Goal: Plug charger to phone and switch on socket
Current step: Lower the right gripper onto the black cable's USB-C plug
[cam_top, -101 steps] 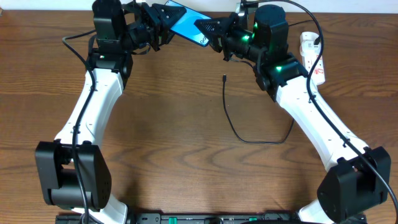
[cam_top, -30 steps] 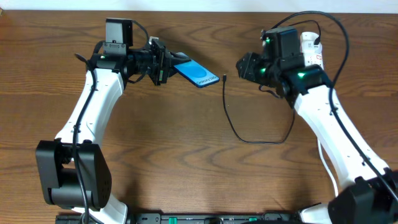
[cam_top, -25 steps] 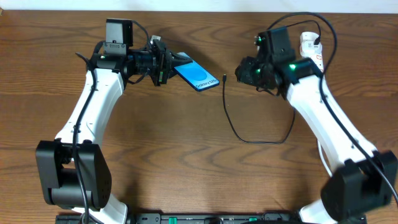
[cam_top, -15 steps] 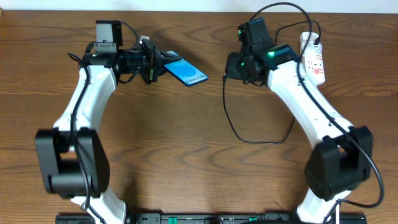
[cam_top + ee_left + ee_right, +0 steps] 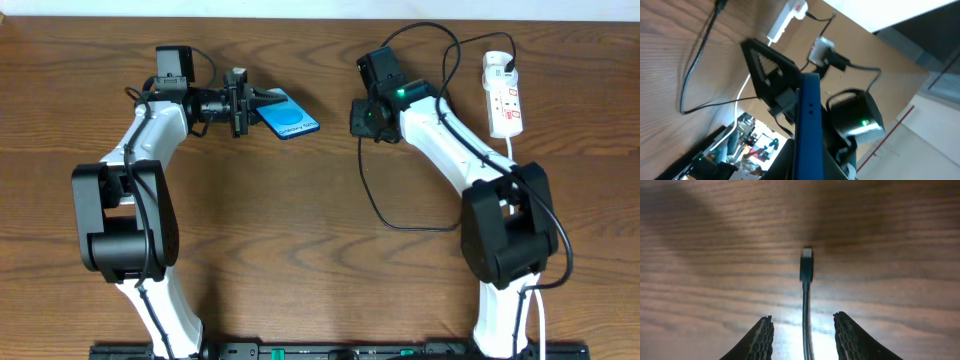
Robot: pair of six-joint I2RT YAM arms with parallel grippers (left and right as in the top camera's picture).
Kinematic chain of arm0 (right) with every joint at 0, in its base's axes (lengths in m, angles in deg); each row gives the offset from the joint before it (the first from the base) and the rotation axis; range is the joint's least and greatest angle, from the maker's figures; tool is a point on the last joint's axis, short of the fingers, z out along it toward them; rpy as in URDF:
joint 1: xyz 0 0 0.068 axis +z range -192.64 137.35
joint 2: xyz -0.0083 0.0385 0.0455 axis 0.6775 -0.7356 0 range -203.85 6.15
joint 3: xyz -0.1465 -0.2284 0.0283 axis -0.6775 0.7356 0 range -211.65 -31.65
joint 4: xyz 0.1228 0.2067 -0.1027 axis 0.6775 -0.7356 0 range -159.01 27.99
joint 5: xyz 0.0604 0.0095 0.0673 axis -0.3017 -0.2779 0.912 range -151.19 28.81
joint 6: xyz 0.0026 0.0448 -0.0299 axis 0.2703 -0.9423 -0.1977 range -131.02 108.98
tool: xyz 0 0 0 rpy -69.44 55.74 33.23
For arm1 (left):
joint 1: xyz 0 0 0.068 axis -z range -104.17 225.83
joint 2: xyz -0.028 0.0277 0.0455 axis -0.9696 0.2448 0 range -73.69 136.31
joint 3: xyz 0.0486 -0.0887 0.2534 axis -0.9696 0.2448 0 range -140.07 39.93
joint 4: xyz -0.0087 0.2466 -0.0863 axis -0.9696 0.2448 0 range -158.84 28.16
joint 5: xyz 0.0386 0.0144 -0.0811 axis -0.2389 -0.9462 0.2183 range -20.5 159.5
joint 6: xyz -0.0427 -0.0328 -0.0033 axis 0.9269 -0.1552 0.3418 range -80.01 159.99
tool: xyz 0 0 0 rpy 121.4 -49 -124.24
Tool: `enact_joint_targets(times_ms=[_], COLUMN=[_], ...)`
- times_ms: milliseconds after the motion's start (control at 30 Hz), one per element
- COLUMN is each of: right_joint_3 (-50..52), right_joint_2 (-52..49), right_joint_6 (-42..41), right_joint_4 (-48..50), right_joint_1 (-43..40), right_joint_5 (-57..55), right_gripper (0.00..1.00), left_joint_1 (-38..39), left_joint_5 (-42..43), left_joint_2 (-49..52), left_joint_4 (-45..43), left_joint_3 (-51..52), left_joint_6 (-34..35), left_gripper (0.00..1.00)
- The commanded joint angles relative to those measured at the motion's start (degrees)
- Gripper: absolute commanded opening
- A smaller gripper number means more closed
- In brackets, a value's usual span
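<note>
The desk (image 5: 300, 260) is seen in brown wood grain; the phone (image 5: 288, 121) is shown with a bright blue-cyan screen; the charger (image 5: 806, 280) is black; the socket (image 5: 502, 95) is white with red switches; the right tool (image 5: 805, 325) is fitted with black ribbed pads (image 5: 763, 334).

Evenly bright overhead; the right wrist view has glare below, shadow above.

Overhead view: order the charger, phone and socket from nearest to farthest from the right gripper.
1. charger: directly below the right gripper, its tip beyond the open jaws.
2. phone: to the left, held in the left gripper.
3. socket: far right, at the back.
</note>
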Motion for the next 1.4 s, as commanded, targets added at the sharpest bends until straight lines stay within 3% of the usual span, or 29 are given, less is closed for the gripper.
enact_joint_targets(times_ms=[0, 533, 1367], right_joint_3=[-1.1, -0.9, -0.4], right_joint_2=[-2.5, -6.2, -10.7], right_joint_6=[0.2, -0.5, -0.5], right_joint_4=[1.1, 6.4, 6.4], right_joint_1=[0.1, 0.0, 0.2], right_joint_5=[-1.6, -1.8, -2.0], right_gripper=[0.38, 0.36, 0.30], left_joint_1=[0.0, 0.0, 0.0], left_joint_5=[4.5, 4.4, 4.0], left_joint_2=[-0.7, -0.7, -0.7], left_joint_4=[-0.4, -0.5, -0.5], left_joint_3=[-1.8, -1.8, -1.8], left_joint_6=[-1.0, -1.3, -2.4], left_gripper=[0.07, 0.07, 0.07])
